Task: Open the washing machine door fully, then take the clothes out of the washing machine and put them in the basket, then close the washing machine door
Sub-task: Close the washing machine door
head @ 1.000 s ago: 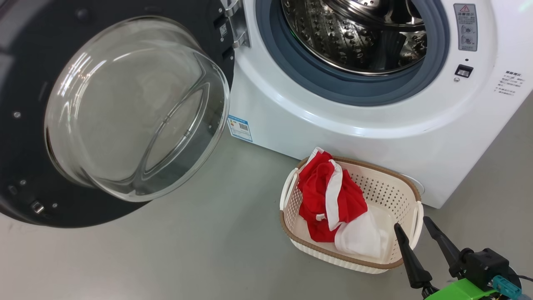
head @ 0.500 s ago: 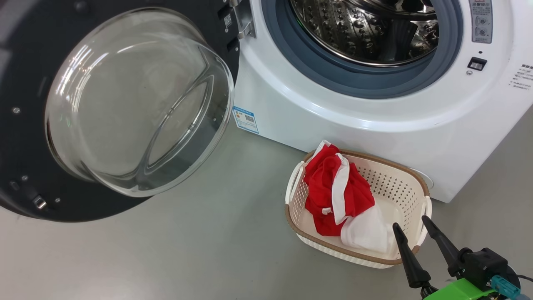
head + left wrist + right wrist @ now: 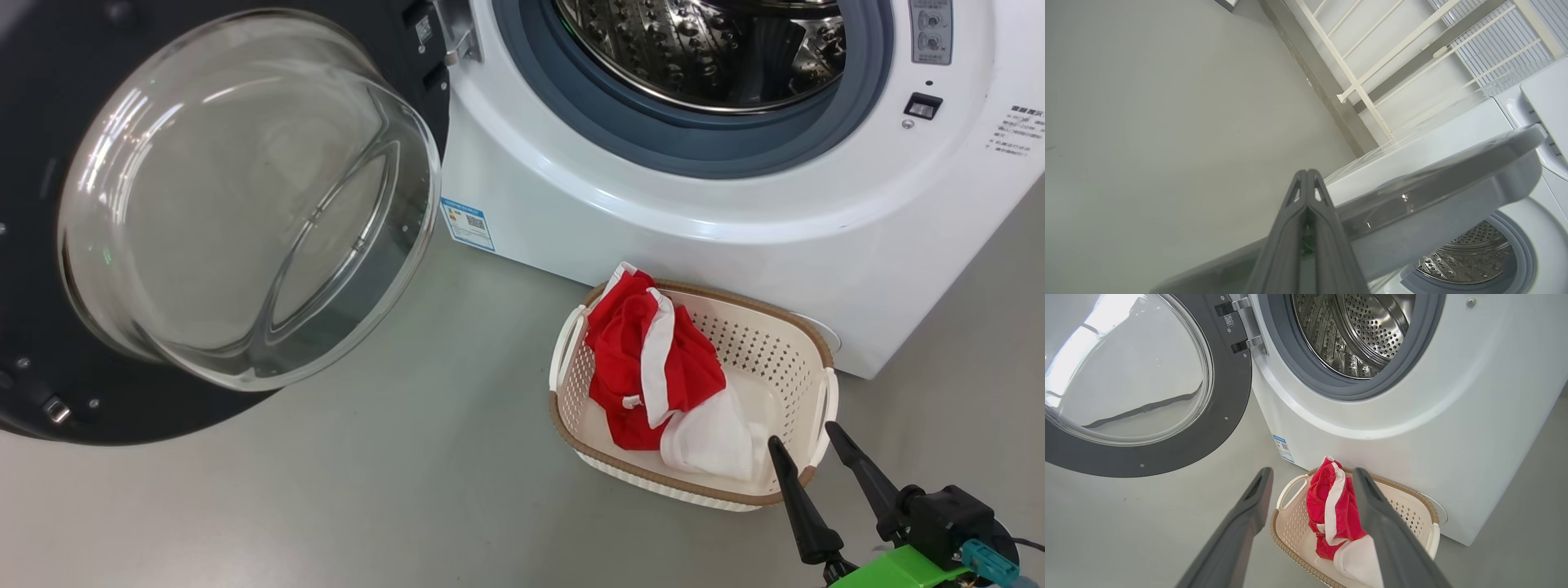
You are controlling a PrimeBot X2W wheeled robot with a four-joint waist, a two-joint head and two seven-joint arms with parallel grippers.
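Two grippers hold as a second ago; I read the frame shift as my head camera moving. Right gripper point(image 3: 802, 433) at 5 o'clock, fingers spread wide, empty, tips over the cream perforated plastic basket point(image 3: 784, 343). Left gripper point(image 3: 1306, 173) pinched together near the round glossy black glass-bowl washing machine door point(image 3: 122, 412), open at 9. Soft red-and-white clothes point(image 3: 645, 359) lie in the basket, before the white front-loading washing machine point(image 3: 653, 220), on the grey floor point(image 3: 367, 490).

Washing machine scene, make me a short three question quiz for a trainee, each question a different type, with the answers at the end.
1. True or false: the washing machine door is shut.
2. Fill in the blank: the red and white clothes lie in the ____.
3. Pick one: which has its fingers spread apart, the left gripper or the right gripper?
Key: 1 false; 2 basket; 3 the right gripper.
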